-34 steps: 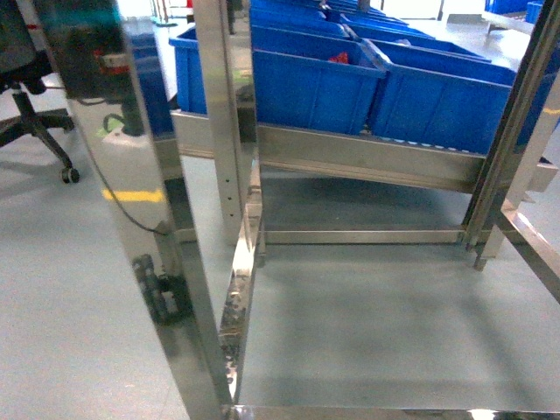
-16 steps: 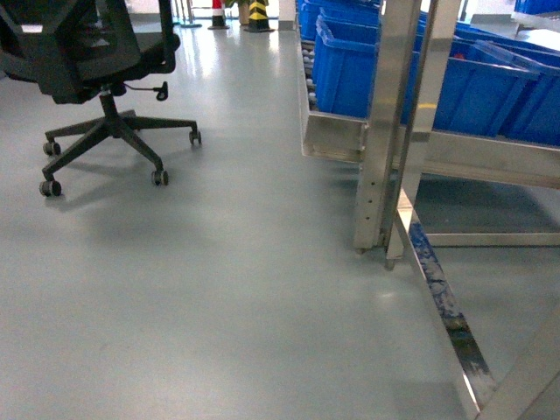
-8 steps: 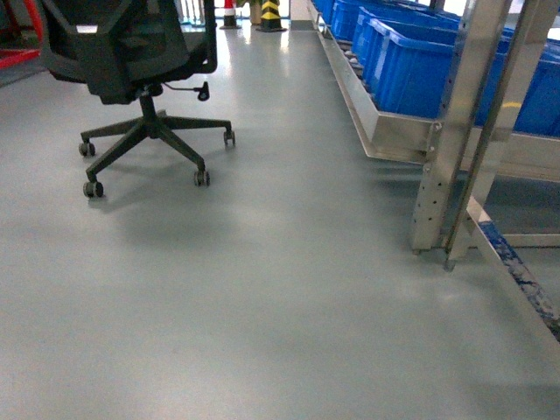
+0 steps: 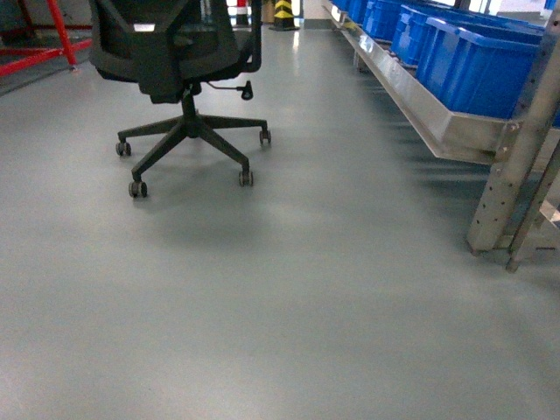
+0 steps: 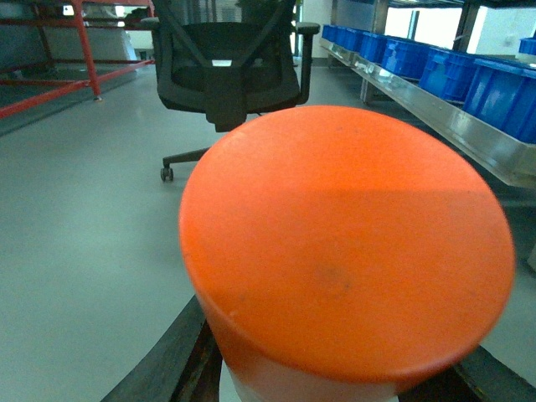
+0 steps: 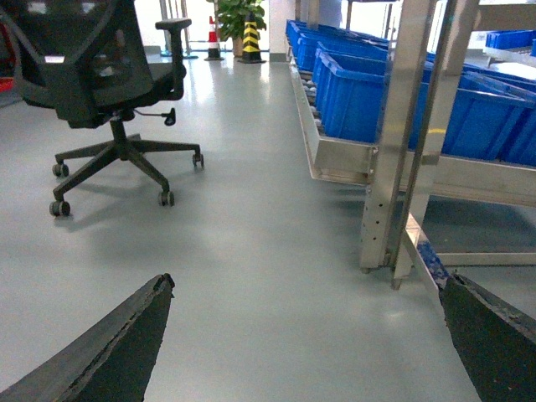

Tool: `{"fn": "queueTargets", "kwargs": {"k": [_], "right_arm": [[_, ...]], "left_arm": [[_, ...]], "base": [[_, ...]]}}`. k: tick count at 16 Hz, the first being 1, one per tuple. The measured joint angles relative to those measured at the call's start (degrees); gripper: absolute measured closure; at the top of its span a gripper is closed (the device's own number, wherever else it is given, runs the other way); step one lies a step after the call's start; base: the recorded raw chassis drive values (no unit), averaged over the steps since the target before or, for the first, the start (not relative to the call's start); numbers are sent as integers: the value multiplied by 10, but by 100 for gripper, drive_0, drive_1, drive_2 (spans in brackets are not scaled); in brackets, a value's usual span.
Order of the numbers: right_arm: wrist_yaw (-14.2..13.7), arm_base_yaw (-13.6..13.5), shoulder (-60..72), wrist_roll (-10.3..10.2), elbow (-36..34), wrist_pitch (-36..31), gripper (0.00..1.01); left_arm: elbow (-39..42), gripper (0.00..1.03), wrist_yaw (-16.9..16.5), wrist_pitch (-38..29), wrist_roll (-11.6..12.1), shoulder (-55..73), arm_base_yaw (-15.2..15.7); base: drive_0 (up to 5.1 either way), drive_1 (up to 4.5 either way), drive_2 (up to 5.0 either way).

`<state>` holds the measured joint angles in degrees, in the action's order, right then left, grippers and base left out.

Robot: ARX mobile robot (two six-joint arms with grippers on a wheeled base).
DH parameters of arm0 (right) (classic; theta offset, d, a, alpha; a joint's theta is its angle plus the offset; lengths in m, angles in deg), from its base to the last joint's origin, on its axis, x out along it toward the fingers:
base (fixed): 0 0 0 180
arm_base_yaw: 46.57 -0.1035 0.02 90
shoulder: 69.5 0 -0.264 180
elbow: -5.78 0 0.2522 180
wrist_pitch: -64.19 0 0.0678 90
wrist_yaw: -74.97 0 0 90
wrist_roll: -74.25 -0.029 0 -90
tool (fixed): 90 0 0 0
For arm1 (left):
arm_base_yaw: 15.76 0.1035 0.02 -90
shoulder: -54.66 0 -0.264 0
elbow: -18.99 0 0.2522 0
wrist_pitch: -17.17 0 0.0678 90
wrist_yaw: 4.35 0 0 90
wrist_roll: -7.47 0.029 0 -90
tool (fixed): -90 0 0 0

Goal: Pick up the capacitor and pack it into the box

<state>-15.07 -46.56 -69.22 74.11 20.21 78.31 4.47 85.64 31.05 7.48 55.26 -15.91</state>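
Grey polished floor (image 4: 289,289) now fills most of the head view, where two seconds ago that view was crowded by steel uprights and blue bins seen close up. Since then the scene has slid steadily rightward: the black mesh office chair on a five-castor base (image 4: 179,83), only a sliver at the far left back then, now stands at about eleven o'clock in the frame, and the stainless steel rack (image 4: 464,131) carrying the row of blue plastic bins (image 4: 477,61) has retreated to the two o'clock edge. A red tubular frame (image 4: 48,39) has come into sight at ten o'clock, and a yellow-and-black striped post (image 4: 283,12) shows at twelve o'clock.

The left gripper (image 5: 335,385) is clamped on the capacitor, a fat cylinder with an orange flat end and a pale body (image 5: 343,251), which blocks most of the left wrist view; the dark fingers (image 5: 167,368) press against its lower sides. The chair sits beyond it at twelve o'clock.

The right gripper (image 6: 310,352) holds nothing, its jaws spread wide, one black fingertip (image 6: 117,343) at seven o'clock and the other at five o'clock, with bare floor between them. Rack and bins sit at two o'clock in that view, the chair at ten o'clock.

The box that is to receive the capacitor appears in none of the three views.
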Motion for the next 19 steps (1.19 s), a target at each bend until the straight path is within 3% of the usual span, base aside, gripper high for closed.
{"fn": "queueTargets", "kwargs": {"k": [19], "right_arm": [[0,0,0,0,0,0,3]], "left_arm": [[0,59,0,3,0,0,0]], "base": [[-499,247,247]]}}
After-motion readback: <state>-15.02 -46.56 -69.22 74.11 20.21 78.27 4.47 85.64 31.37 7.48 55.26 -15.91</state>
